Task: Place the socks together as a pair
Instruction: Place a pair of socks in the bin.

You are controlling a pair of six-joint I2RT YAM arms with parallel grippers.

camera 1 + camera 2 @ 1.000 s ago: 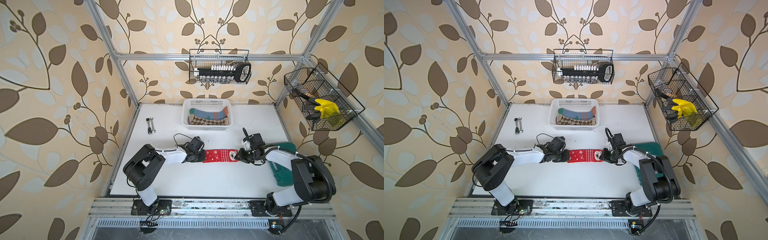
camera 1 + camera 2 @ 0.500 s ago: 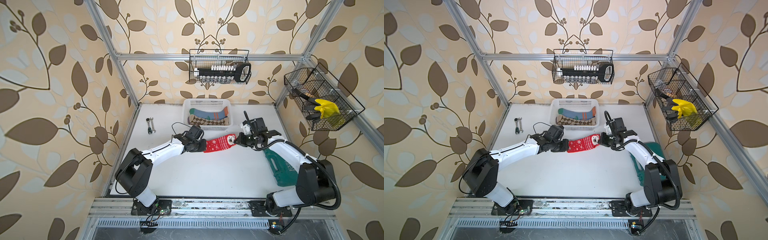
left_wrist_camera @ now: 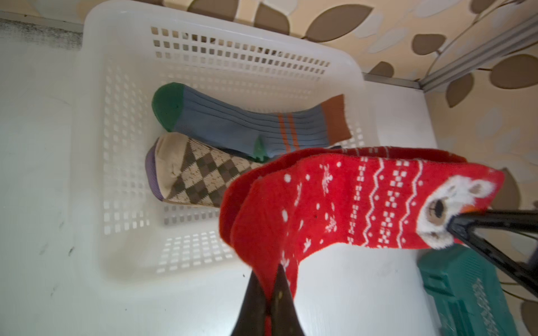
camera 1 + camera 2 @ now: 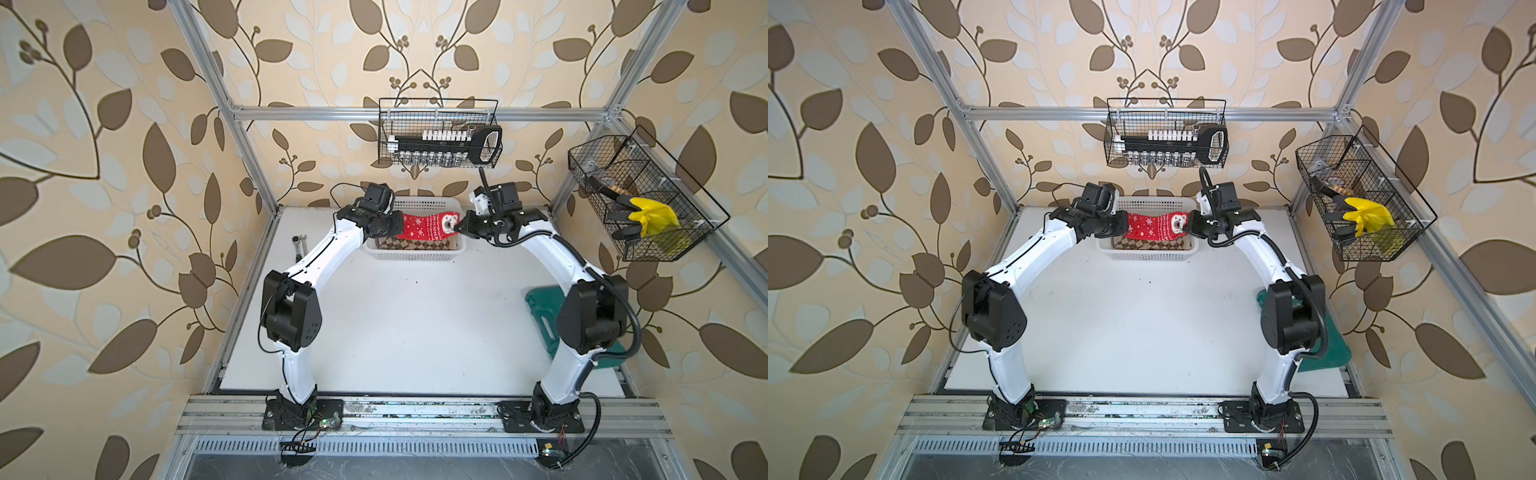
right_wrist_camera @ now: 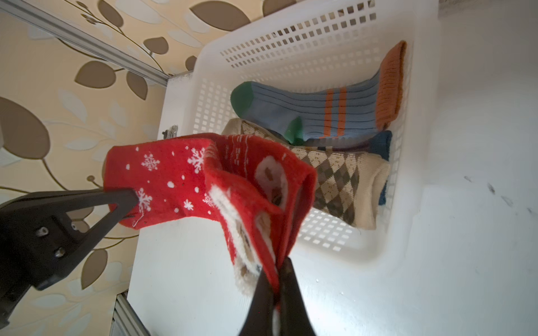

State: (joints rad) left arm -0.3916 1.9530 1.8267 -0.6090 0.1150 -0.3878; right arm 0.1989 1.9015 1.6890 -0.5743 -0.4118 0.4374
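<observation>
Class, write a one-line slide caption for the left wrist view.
Left gripper and right gripper hold red socks aloft near a basket containing a blue-grey sock and an argyle sock.

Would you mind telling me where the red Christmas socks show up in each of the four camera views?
In a top view: red Christmas socks, upper centre, across the white basket.
In a top view: same place, across the basket.
Left wrist: foreground, overlapping the argyle sock.
Right wrist: foreground, again before the argyle sock.
Shared landmark: the white basket.
</observation>
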